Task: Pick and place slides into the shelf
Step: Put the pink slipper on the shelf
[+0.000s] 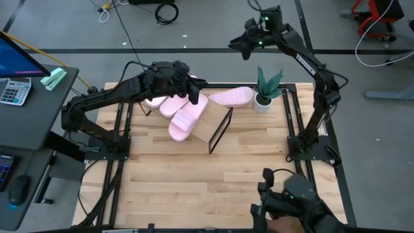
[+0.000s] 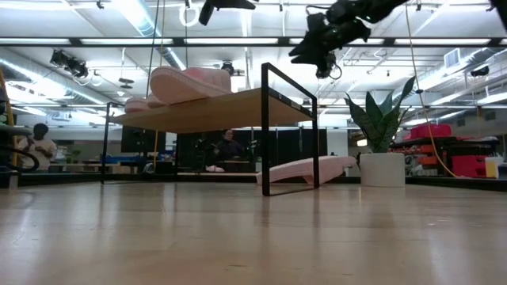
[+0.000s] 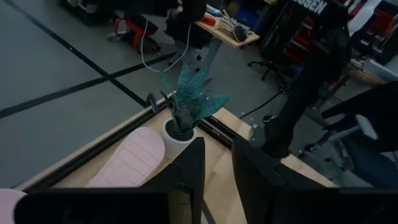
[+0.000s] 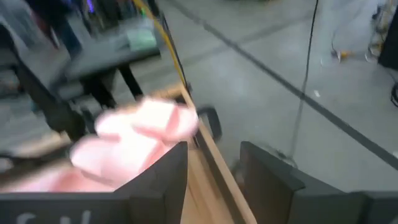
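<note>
Shelf [image 1: 210, 123]: upper centre of the high view, plank top tilted, black wire end frame toward frame centre; it stands on the table [image 1: 194, 188].
Slides on shelf: three pink slides [image 1: 184, 110] overlap along the shelf's upper-left end, just under the left tool.
Remaining slide [image 1: 231, 97]: lies on the table behind the shelf, long axis running left–right in the high view, its far end near the potted plant [image 1: 265, 90].
Key relation: this slide sits between the two tools — right of the left tool, lower left of the right tool; the left arm looks the nearer, as a judgement.
Left tool [image 1: 192, 92]: over the stacked slides; fingers narrowly parted with nothing between them in the left wrist view.
Left arm pose: stretched from the table's left edge toward upper centre.
Right tool [image 1: 240, 44]: raised beyond the table's upper edge — fingers apart, empty in the right wrist view.
Right arm pose: reared high, elbow above the right edge.
</note>
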Controlling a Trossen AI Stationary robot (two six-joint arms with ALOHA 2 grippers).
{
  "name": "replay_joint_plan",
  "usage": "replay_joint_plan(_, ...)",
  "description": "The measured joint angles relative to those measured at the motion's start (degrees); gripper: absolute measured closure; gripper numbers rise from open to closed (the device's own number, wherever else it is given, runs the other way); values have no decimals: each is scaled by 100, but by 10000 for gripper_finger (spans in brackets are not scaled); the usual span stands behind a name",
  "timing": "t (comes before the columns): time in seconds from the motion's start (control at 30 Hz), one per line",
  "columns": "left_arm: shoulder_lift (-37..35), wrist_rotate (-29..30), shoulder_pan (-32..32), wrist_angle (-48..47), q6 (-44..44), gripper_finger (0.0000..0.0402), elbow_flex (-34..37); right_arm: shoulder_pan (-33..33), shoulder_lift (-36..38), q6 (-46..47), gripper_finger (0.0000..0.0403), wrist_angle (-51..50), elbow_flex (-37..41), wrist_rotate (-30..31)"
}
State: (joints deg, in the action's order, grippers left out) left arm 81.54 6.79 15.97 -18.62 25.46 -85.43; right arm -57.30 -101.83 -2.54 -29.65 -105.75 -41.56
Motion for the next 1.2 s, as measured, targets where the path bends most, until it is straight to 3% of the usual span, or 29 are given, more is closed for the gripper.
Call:
replay_joint_plan(0.13,0,1,68,-10,-267,319,0,142,-451,-939,249,-1480,-897,452)
replay_joint_plan(0.27,0,0,235,-13,-413,321,0,200,-750,-1344,249,-2322,-1287,700)
replay_joint_plan(0.6,0,0,682,-21,-573,319,0,314,-1023,-1882,249,-2458,-1296,1443)
replay_joint_plan(0.9,-2,-2,778,-23,-569,325,0,352,-1638,-1812,248,-2997,-1296,1962)
replay_joint_plan(1.2,-2,-2,776,-33,-569,325,0,446,-1992,-2258,196,-3317,-1296,2333)
